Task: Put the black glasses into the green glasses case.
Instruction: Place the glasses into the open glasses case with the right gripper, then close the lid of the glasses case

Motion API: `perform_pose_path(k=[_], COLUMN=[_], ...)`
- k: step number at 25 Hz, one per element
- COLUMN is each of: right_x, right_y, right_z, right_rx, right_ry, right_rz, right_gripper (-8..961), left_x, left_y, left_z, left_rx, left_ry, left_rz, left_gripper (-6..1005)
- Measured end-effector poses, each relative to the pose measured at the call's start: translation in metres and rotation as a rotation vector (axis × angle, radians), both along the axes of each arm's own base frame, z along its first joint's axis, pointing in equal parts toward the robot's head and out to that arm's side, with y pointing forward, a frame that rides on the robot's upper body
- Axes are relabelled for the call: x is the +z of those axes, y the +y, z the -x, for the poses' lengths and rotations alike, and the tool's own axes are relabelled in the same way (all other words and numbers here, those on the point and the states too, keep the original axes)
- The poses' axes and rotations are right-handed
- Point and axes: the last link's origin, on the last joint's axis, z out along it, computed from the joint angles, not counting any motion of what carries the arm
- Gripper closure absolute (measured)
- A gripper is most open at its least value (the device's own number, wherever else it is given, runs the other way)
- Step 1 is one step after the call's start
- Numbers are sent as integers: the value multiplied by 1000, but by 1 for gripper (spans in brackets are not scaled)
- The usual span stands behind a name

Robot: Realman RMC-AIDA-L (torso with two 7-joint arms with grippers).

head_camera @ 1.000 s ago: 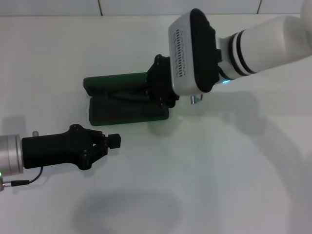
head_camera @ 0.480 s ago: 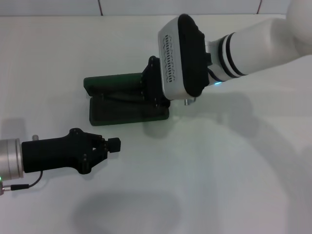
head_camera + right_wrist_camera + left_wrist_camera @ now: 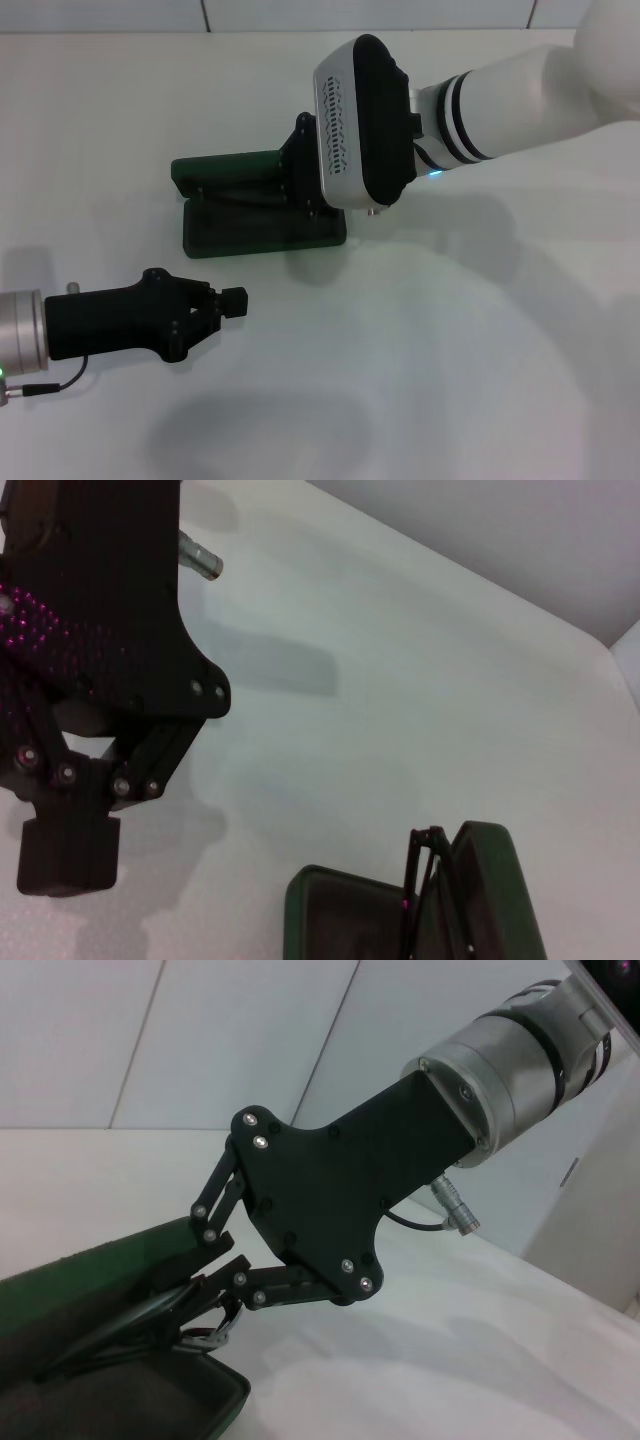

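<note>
Black glasses held inside green glasses case by right gripper.

One green glasses case lies open at the centre-left of the head view. One pair of black glasses sits in it, seen in the left wrist view at lower left. Two robot arms carry one tool each: the left tool at lower left, the right tool over the case. One white desk bears everything.
</note>
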Motion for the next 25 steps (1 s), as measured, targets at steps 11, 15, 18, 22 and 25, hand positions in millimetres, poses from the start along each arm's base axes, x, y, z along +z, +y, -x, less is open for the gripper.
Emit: perform_pose_path(k=[11, 15, 18, 22, 25], right_x=[0, -1, -1, -1, 2], right_y=[-1, -1, -1, -3, -6], right_z=[3, 2, 1, -1, -5], right_rx=[-11, -9, -11, -39, -86], right_ry=[19, 12, 13, 39, 90], right_rz=[2, 2, 2, 4, 12], right_gripper=[821, 820, 819, 818, 817], left_x=[0, 0, 0, 0, 0], left_y=[0, 1, 0, 1, 0], left_z=[0, 0, 0, 0, 1], left_rx=[-2, -2, -1, 1, 2], left_ry=[0, 0, 1, 4, 4], left_rz=[0, 0, 0, -3, -4], left_gripper=[976, 975, 975, 974, 974])
